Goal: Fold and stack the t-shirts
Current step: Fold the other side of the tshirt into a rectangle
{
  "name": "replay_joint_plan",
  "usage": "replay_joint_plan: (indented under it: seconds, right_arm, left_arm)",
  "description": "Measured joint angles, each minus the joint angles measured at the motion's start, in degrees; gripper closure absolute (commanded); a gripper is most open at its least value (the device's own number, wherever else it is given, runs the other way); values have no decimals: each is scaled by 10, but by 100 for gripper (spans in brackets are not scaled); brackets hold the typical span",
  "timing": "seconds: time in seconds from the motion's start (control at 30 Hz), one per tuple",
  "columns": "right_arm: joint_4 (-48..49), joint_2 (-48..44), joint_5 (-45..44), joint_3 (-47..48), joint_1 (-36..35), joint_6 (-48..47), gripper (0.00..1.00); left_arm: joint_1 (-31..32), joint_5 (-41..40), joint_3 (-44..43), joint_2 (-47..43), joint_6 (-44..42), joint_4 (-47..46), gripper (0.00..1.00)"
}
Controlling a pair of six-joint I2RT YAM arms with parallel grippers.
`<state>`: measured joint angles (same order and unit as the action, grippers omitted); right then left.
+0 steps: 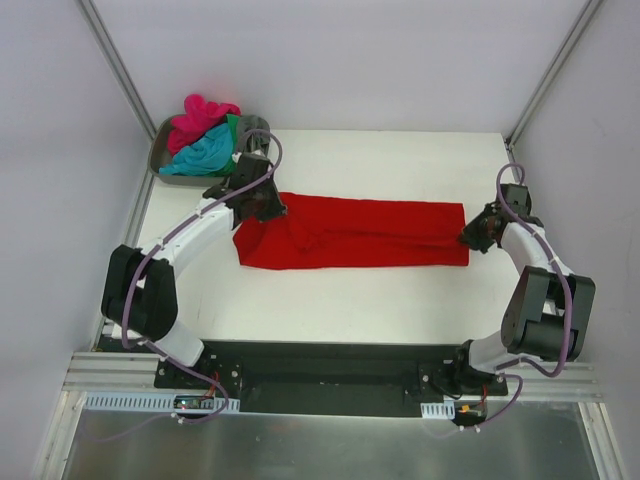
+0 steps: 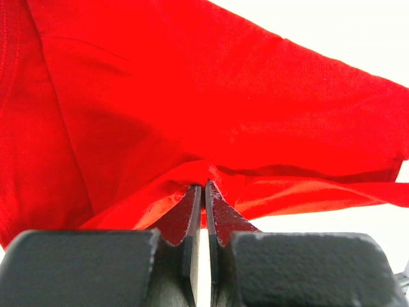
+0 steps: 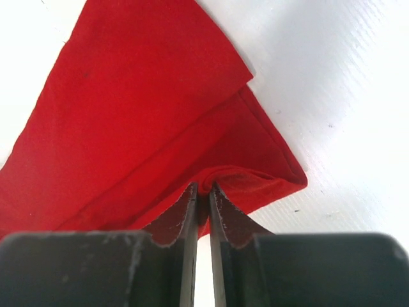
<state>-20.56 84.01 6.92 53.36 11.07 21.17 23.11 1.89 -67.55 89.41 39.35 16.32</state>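
A bright red t-shirt (image 1: 360, 235) lies folded into a long band across the white table (image 1: 350, 310). At its left end my left gripper (image 1: 268, 205) is shut on the cloth. In the left wrist view the jaws (image 2: 204, 187) pinch a lifted ridge of red t-shirt (image 2: 223, 96). At the band's right end my right gripper (image 1: 470, 238) is shut on the folded corner. In the right wrist view a thick fold of the red t-shirt (image 3: 140, 115) sits squeezed between the fingertips of the gripper (image 3: 203, 189).
A grey tray (image 1: 158, 160) at the back left holds a heap of other t-shirts: magenta-pink (image 1: 200, 115), teal-blue (image 1: 205, 152), green (image 1: 232, 125) and grey (image 1: 255, 125). White walls with metal posts enclose the table on three sides.
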Motion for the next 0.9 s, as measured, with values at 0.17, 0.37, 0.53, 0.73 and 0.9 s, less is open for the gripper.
replay_joint_plan:
  seconds: [0.17,0.37,0.53,0.73,0.9]
  right_arm:
    - [3,27,0,18,0,-1,86]
    - [3,45,0,26,3,-2,85]
    - [4,59,0,30,6,-3,84]
    - [4,82,-2,43,9,-4,82]
    - [7,110,-8,59,10,-5,63]
  left_arm:
    - [-16,-5,-13,26,0,1,100]
    - [-31,-11,-41,56,0,2,100]
    - [-34,-11,-69,86,-2,0,100]
    - [-34,-25,-86,122,-7,-2,100]
    - [-37,-45,-99,152,-12,-1,99]
